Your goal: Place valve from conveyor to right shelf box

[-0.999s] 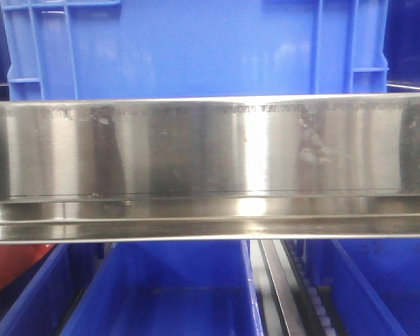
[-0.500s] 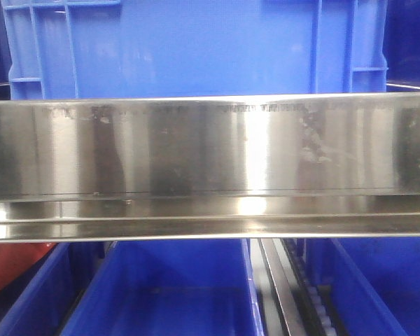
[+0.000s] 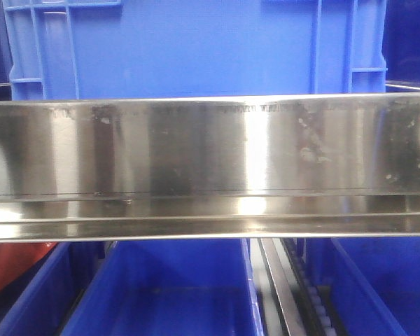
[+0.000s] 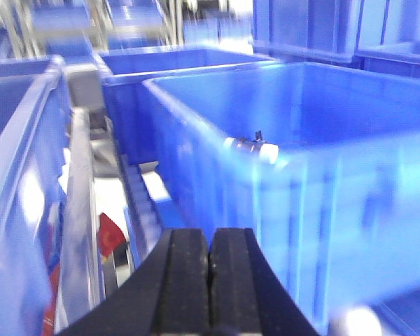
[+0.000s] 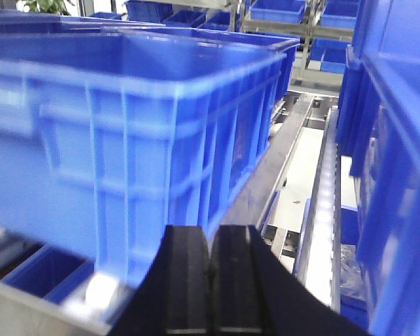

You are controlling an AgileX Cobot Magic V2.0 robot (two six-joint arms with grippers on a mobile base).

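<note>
The valve and the conveyor are out of view. My left gripper (image 4: 208, 241) is shut with nothing between its black pads, and it points along a large blue box (image 4: 322, 210). A small white and metal piece (image 4: 250, 147) sits on that box's rim; I cannot tell what it is. My right gripper (image 5: 210, 238) is also shut and empty, hanging beside the wall of another large blue box (image 5: 126, 119). Neither gripper shows in the front view. Which one is the right shelf box cannot be told.
A shiny steel shelf beam (image 3: 210, 154) spans the front view, close to the camera. A blue box (image 3: 196, 49) stands above it, and blue boxes (image 3: 175, 294) lie below beside a roller rail (image 3: 315, 308). A red item (image 4: 110, 234) lies by the rails.
The front view has drifted slightly: the upper blue box sits a little further right and the reflections on the beam have shifted.
</note>
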